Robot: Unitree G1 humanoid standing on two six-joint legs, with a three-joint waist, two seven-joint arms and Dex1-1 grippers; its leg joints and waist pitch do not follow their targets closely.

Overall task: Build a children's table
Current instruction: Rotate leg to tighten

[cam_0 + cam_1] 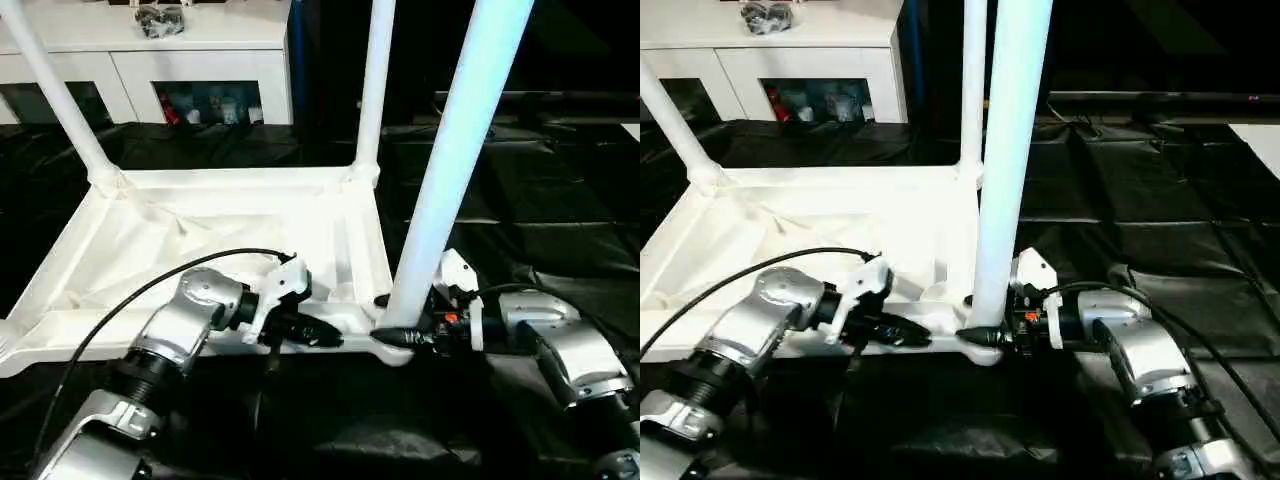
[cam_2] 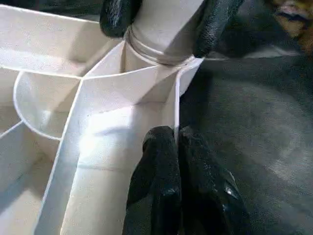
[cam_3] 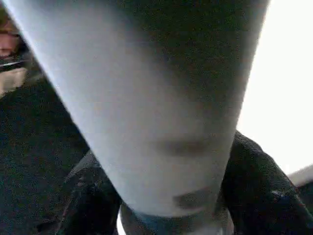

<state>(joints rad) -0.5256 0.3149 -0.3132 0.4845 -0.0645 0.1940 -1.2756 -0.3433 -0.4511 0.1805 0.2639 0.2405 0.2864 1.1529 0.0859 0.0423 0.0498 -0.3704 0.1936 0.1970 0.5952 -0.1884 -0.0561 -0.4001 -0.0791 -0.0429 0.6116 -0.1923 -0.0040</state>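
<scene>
Upturned white tabletop on black-covered worktop, near-corner leg upright in its socket, top cut off, right end effector clasping its base, left end effector pinching tabletop's near rim, fingers pressed together.

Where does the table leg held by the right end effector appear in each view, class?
Left eye: near leg, right of centre.
Right eye: near leg, centre.
Left wrist: its base in the corner socket.
Right wrist: close up, between the fingers.
Shared landmark: tabletop.
</scene>
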